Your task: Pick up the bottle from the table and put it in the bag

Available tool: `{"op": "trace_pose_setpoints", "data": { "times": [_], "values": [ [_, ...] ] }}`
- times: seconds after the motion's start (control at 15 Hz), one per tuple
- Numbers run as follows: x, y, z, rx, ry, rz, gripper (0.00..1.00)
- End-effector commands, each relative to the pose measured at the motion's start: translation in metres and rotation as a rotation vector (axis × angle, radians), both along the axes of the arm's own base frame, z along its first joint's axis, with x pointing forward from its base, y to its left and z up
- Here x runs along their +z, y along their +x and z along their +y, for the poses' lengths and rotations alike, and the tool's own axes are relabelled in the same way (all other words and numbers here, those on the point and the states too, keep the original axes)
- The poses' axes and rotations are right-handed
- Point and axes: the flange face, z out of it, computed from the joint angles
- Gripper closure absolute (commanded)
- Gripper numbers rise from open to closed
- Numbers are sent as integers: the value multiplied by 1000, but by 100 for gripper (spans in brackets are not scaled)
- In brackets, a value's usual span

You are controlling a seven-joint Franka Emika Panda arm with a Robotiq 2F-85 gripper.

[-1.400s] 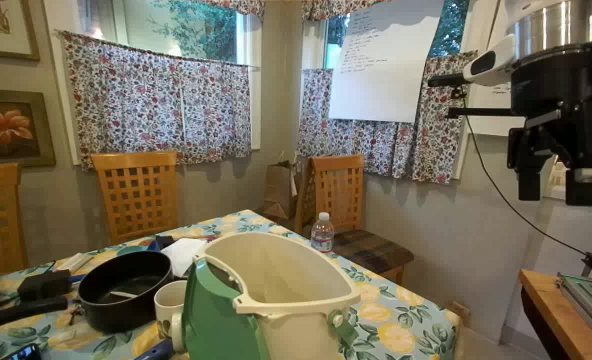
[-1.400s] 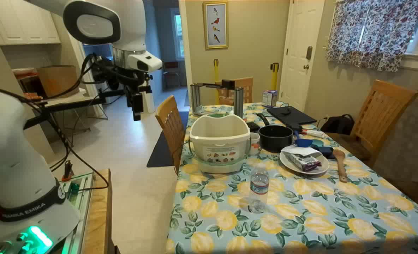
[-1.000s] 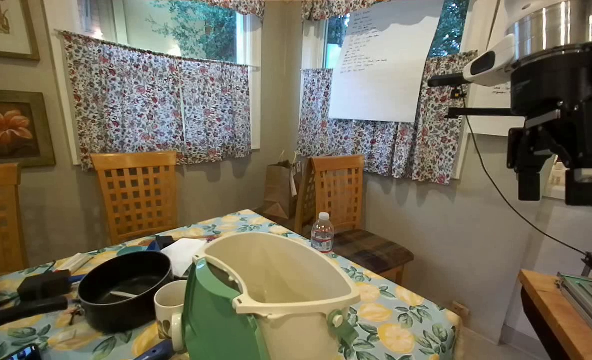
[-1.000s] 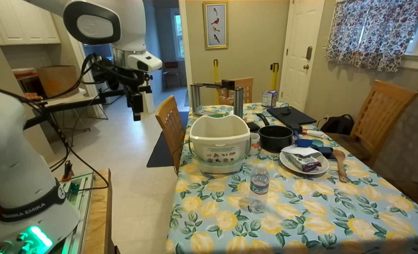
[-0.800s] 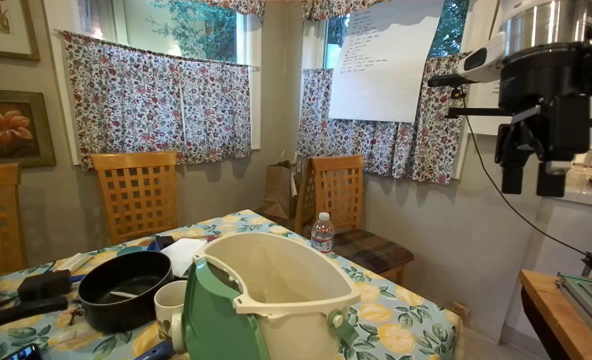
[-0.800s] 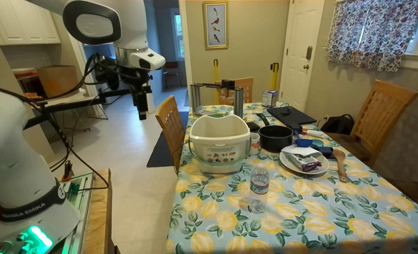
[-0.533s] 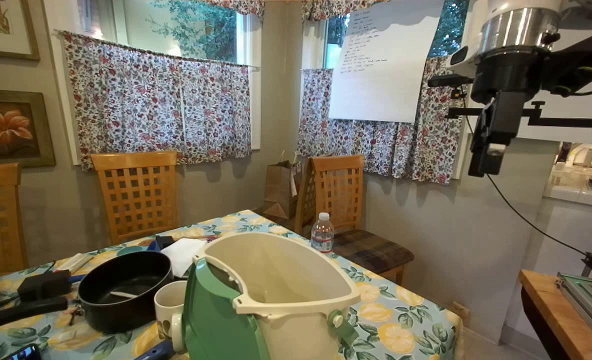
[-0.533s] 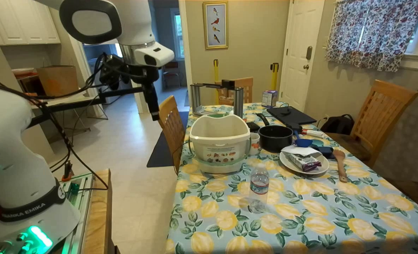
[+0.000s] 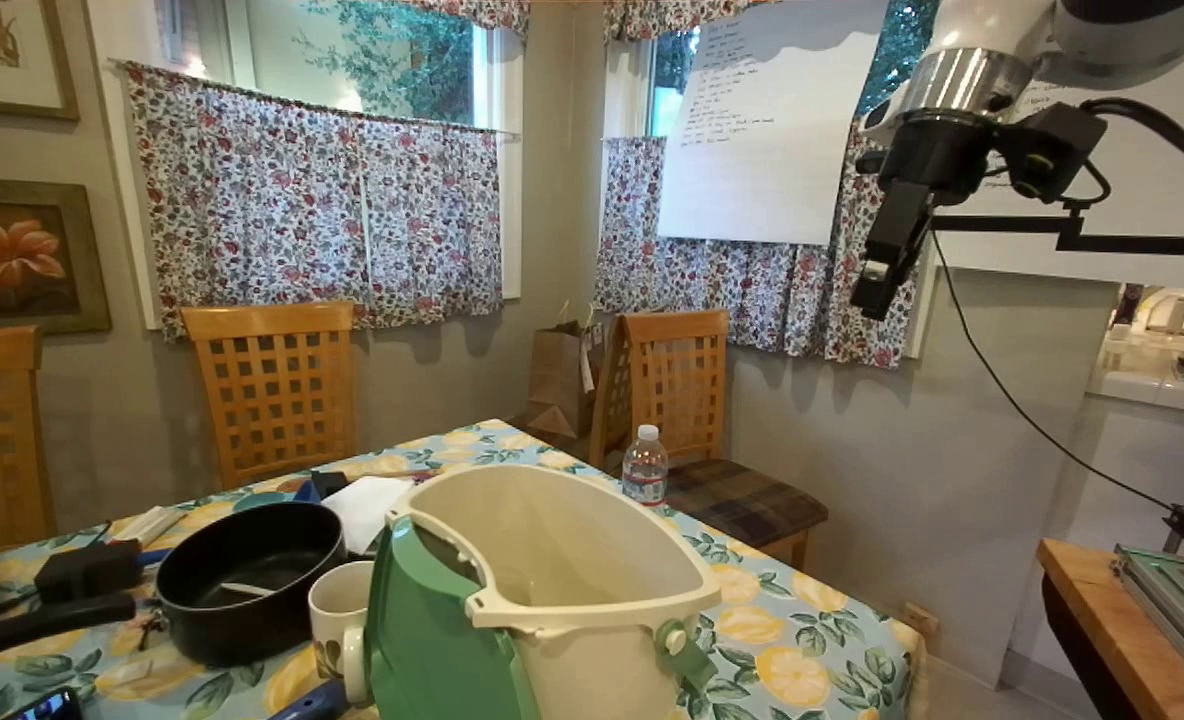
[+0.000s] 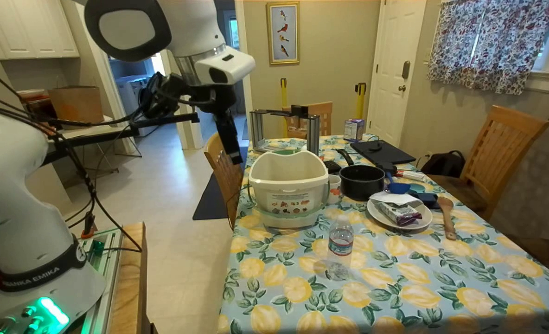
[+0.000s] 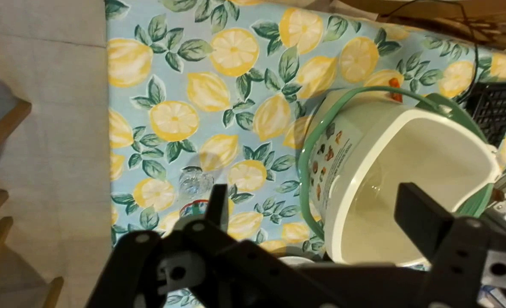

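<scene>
On the table [image 10: 418, 273] | bottle [image 10: 341, 245] upright | mug [image 10: 334, 190] between tub [image 10: 289, 197] and pan [image 10: 361, 191] | plate [image 10: 426, 214] near bottle | jaws apart

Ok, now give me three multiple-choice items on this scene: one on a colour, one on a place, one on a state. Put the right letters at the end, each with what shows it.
1. What colour is the handle of the bucket?
A. Red
B. Green
C. Black

2. Where is the bottle?
A. On the table, outside the bucket
B. Inside the bucket
C. In the pan

3. How is the gripper?
A. Shut on the bottle
B. Shut on the cup
C. Open, gripping nothing

Right letters:
1 B: the wrist view shows a green handle curving around the bucket's side.
2 A: in an exterior view it stands upright there, apart from the bucket.
3 C: the wrist view shows its fingertips wide apart, with nothing held.
</scene>
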Motion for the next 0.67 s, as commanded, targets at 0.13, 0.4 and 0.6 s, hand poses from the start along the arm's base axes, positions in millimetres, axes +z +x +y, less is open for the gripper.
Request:
{"op": "trace_pose_setpoints", "data": {
  "times": [0.13,0.4,0.6],
  "values": [
    [-11,34,-44,12,-60,27,0],
    [-21,58,-65,59,-87,76,0],
    [-22,53,-60,29,-74,55,0]
  ]
}}
